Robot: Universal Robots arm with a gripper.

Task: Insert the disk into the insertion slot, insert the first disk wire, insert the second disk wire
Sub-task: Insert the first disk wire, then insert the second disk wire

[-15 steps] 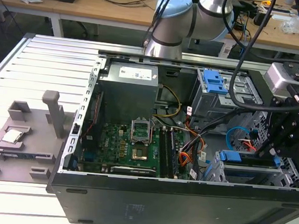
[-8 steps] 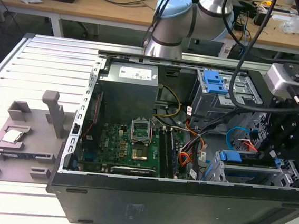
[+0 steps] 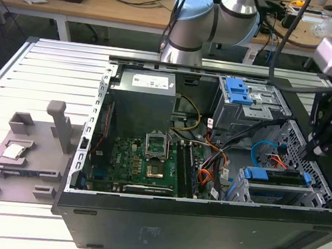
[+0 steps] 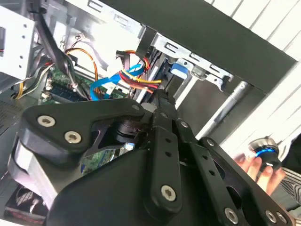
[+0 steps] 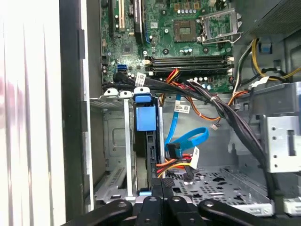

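The disk (image 3: pixel 279 175) sits in the insertion slot (image 3: pixel 247 194), at the near corner of the computer case (image 3: pixel 202 234) on the exterior view's right. The gripper (image 5: pixel 162 184), its fingers pressed together, hangs at the disk's end beside the red-and-yellow wire connector (image 5: pixel 175 165).

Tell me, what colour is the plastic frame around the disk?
Bright blue. The disk shows its frame best in the first wrist view.
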